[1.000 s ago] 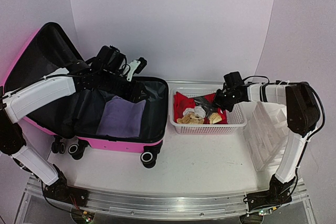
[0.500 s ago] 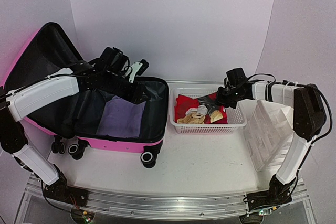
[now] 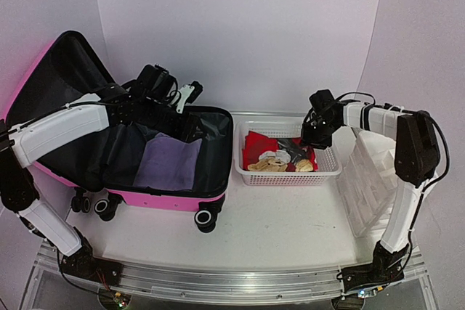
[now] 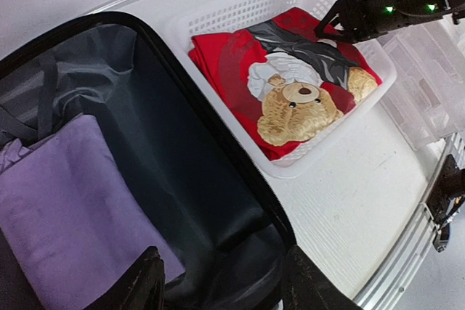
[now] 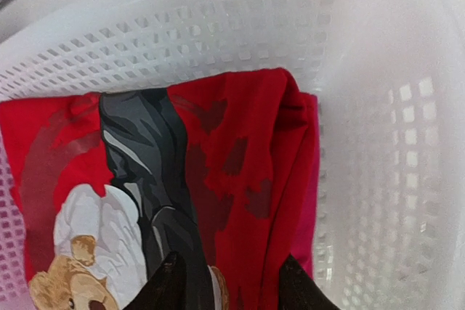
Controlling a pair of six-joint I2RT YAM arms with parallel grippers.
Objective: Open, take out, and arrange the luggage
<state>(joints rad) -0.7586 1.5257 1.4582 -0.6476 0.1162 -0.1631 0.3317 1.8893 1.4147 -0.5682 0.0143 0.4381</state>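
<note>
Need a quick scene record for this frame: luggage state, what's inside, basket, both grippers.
luggage: open, lid tilted back, left side of the scene
inside luggage: folded purple cloth on the black lining
basket: white mesh, just right of the luggage
in basket: red teddy-bear cloth, lying flat
left gripper: open, empty, above the luggage interior
right gripper: open, empty, over the basket's right end
organizer: white plastic, far right

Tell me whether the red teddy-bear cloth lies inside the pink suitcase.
No, the red teddy-bear cloth lies in the white basket beside the pink suitcase.
</note>
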